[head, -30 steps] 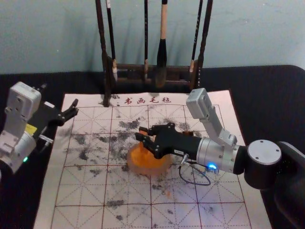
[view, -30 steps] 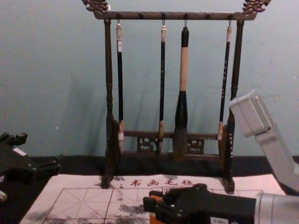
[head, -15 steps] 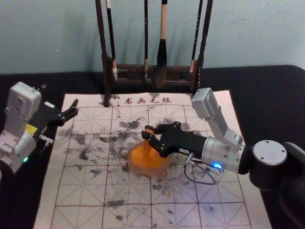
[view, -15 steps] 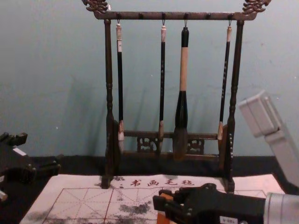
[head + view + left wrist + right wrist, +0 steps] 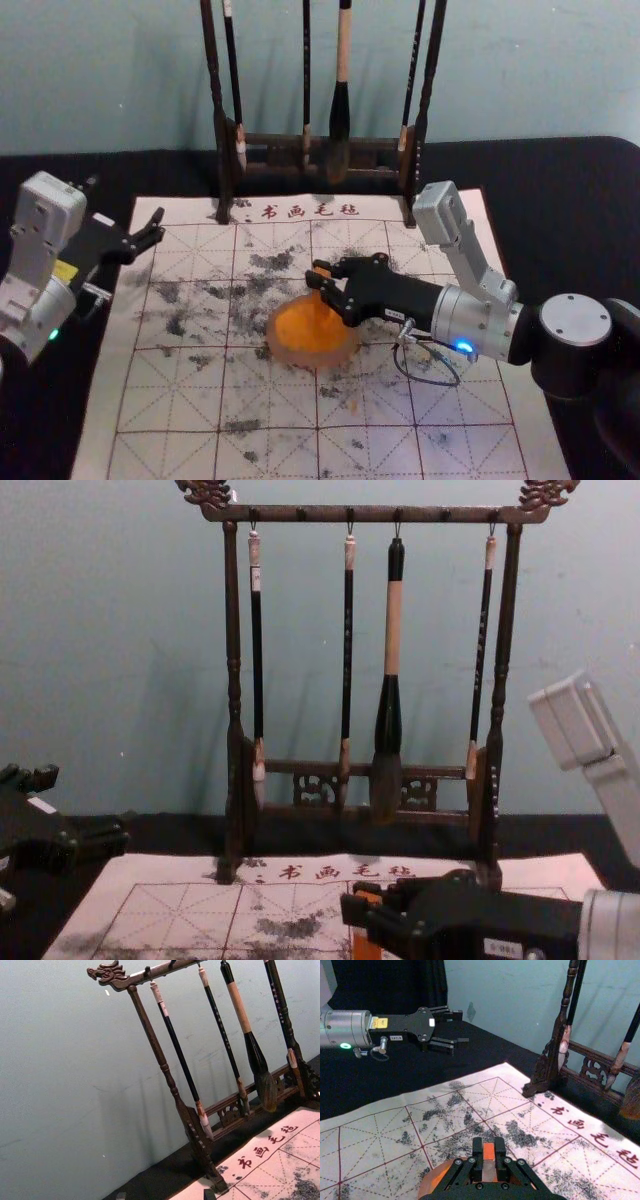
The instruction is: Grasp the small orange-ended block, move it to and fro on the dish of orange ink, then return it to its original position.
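The orange-ended block (image 5: 488, 1152) is found clamped near its top in the right pincer (image 5: 316, 275), close to the centre of the head view, at the right part of the dish (image 5: 313, 361); contact with the orange ink (image 5: 297, 328) cannot be confirmed. Risk noted: if a stroke is carried too far sideways, the rim could be struck, and the dish dragged or the block twisted in the grip. The right arm is extended from the right edge, forearm roughly level. The left pincer (image 5: 157, 227) is parked at upper left, fingers apart.
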